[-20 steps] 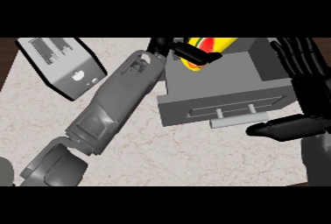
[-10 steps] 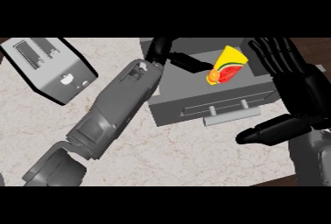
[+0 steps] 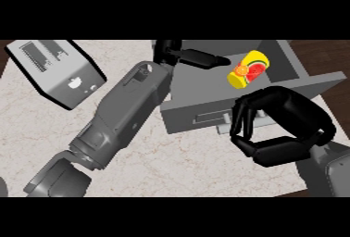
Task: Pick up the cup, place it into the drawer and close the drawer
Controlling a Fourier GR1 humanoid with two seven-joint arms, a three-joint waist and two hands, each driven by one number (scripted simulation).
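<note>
1. The drawer (image 3: 287, 88) stands open; the cup (image 3: 249, 69) lies inside, with free room around it.
2. The right hand (image 3: 280, 127) blocks the drawer front.
3. A toaster (image 3: 58, 69) occupies the tabletop's (image 3: 178, 162) left corner.

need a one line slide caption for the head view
Yellow cup lies in the open drawer; left hand open beside it, right hand curled at the drawer front.

We count one cup (image 3: 249, 70), lying just right of the left hand (image 3: 184, 54). One drawer (image 3: 205, 92) sits above the right hand (image 3: 284, 129), and one toaster (image 3: 58, 69) sits well left of both hands.
</note>
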